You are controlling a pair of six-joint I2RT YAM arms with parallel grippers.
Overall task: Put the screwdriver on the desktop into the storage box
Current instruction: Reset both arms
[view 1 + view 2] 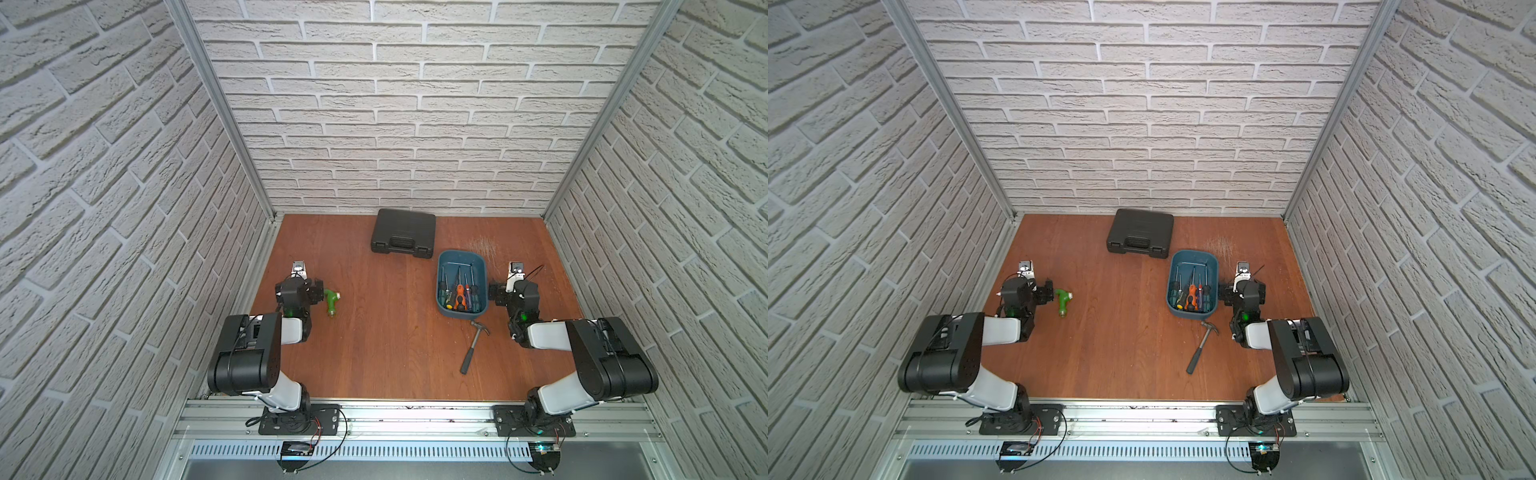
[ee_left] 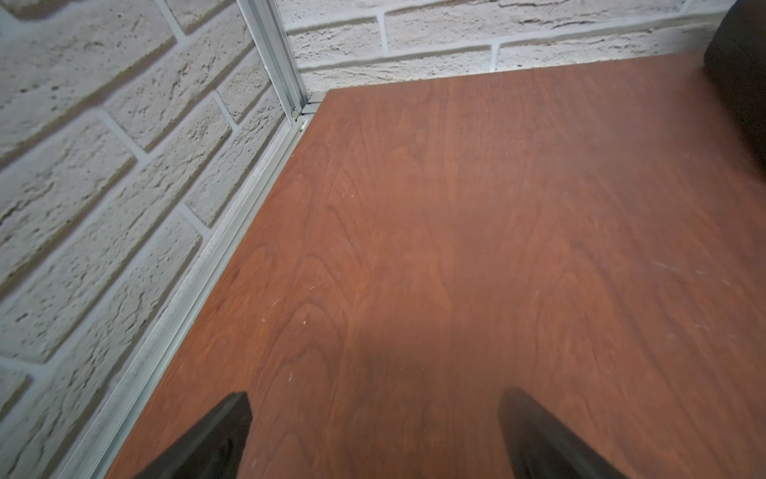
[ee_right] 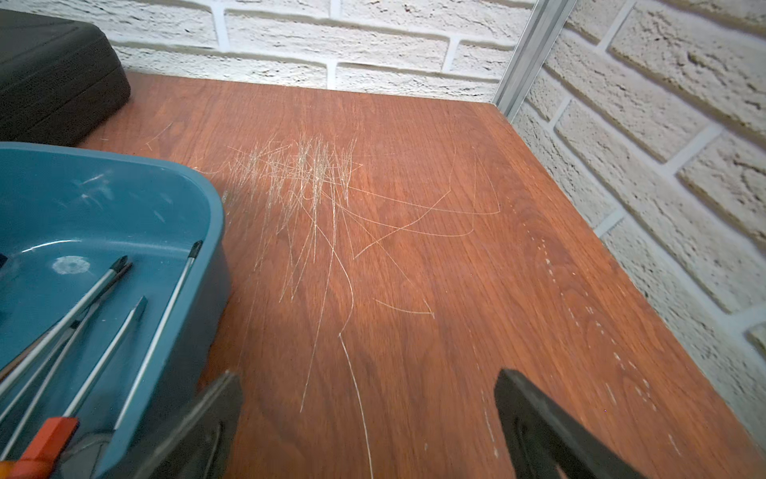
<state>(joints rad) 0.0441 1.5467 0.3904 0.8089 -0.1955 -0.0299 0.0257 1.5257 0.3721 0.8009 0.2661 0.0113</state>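
Right gripper (image 3: 367,381): released, jaws wide apart with only bare wood between them; it sits just beside the storage box (image 1: 462,316), outside its long wall on the robot's right

Left gripper (image 2: 375,396): also released, empty, over the desktop (image 1: 395,332), well apart from the box

Screwdrivers (image 1: 459,296): all lying inside the box, side by side, handles at its near end, shafts pointing to its far end

Box: teal plastic, shallow, rounded corners, inner floor scuffed

Desktop: red-brown wood grain, with pale scratches just beyond the box

Shafts: thin bright steel with dark tips; one handle orange and black, the others green or purple

Hammer (image 1: 471,349): lies just off the box's near end
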